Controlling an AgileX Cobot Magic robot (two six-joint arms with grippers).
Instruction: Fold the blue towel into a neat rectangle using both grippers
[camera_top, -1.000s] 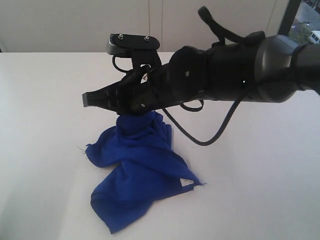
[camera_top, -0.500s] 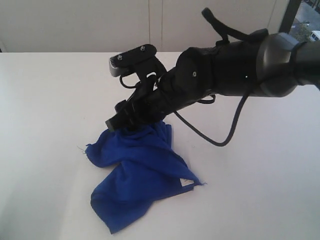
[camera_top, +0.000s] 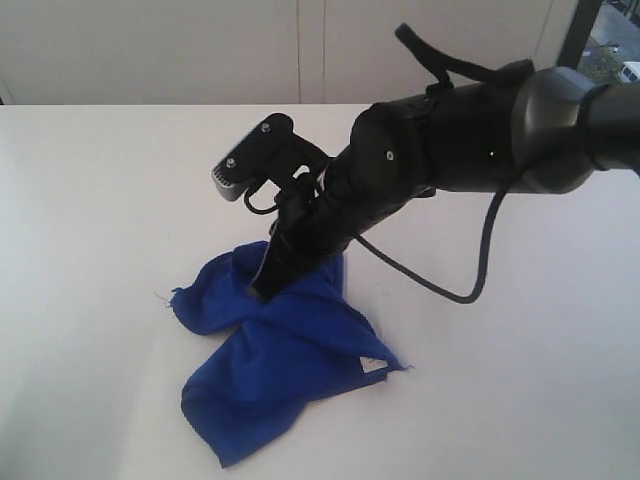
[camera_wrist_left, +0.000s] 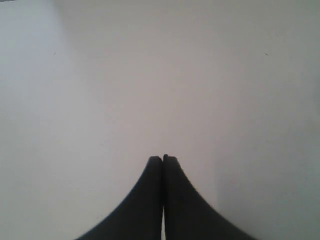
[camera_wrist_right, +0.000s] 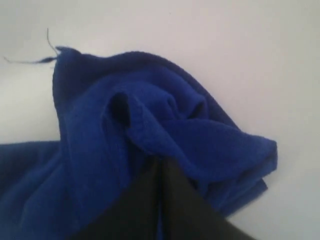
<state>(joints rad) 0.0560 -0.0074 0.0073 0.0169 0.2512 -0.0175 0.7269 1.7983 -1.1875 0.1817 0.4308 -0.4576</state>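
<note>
The blue towel lies crumpled in a loose heap on the white table, its small white tag at the near right corner. My right gripper reaches across from the right and points steeply down, its tips above the heap's upper part. In the right wrist view its jaws stand together, and the right gripper hovers above the blue towel, touching nothing. My left gripper is shut over bare table and does not show in the exterior view.
A loose thread trails from one towel corner. The table's far edge meets a pale wall. A looped black cable hangs under the right arm. A window strip shows at the far right.
The right gripper has swung from nearly level above the towel to pointing steeply down, and its tips have come lower, still in the air above the heap. The towel has barely shifted.
</note>
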